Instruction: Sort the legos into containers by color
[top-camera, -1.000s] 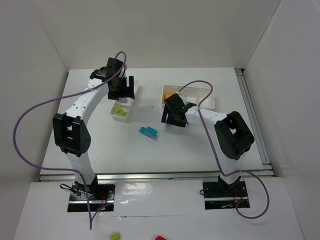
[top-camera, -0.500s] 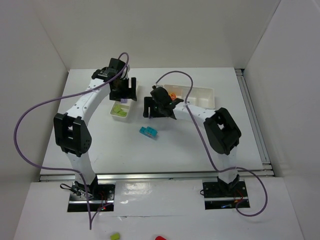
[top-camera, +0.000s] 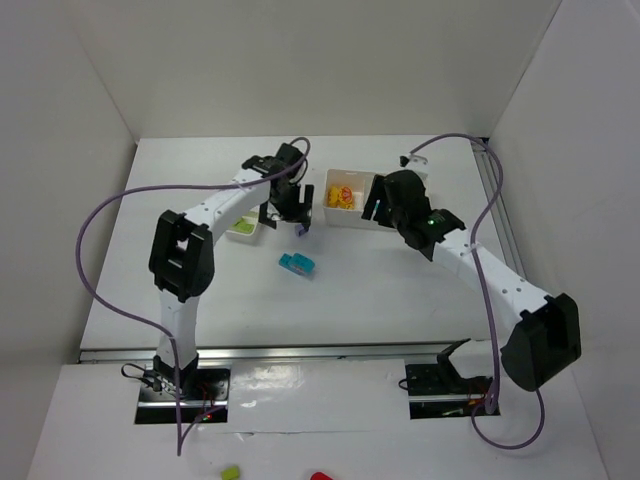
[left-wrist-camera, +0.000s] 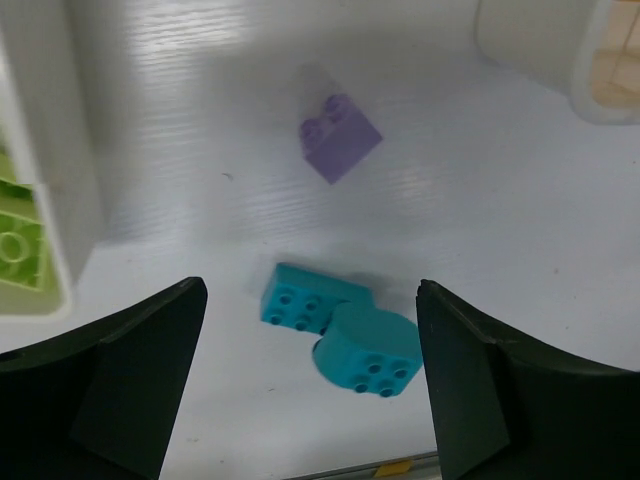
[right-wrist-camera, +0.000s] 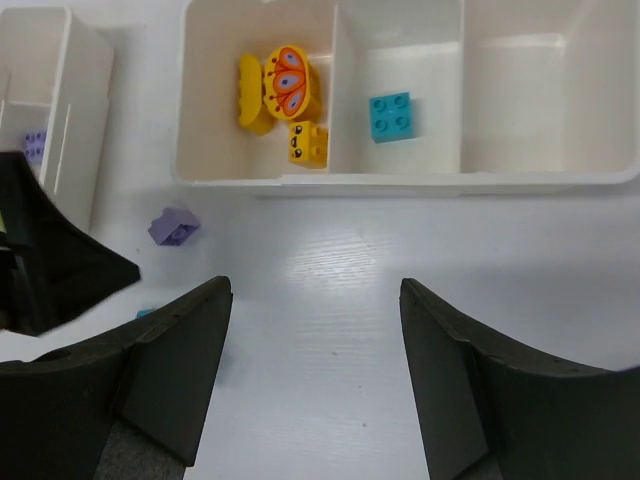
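Note:
A purple lego (left-wrist-camera: 340, 137) lies loose on the table, with two joined cyan legos (left-wrist-camera: 340, 335) nearer me; both also show from above, the purple lego (top-camera: 300, 231) and the cyan pair (top-camera: 297, 264). My left gripper (left-wrist-camera: 310, 296) is open and empty, hovering over them (top-camera: 296, 213). My right gripper (right-wrist-camera: 315, 290) is open and empty, above bare table in front of the right container (right-wrist-camera: 400, 178), which holds yellow and orange legos (right-wrist-camera: 280, 90) and one cyan lego (right-wrist-camera: 390, 115). The left container (top-camera: 243, 234) holds pale green legos (left-wrist-camera: 15, 240) and a purple lego (right-wrist-camera: 35, 143).
White walls close in the table at the back and both sides. The right arm (top-camera: 480, 270) crosses the right half of the table and covers part of the right container (top-camera: 350, 221). Purple cables loop over both arms.
My left gripper has swung from the left container to the table's middle. My right gripper has pulled back right from the middle. A purple lego now shows on the table.

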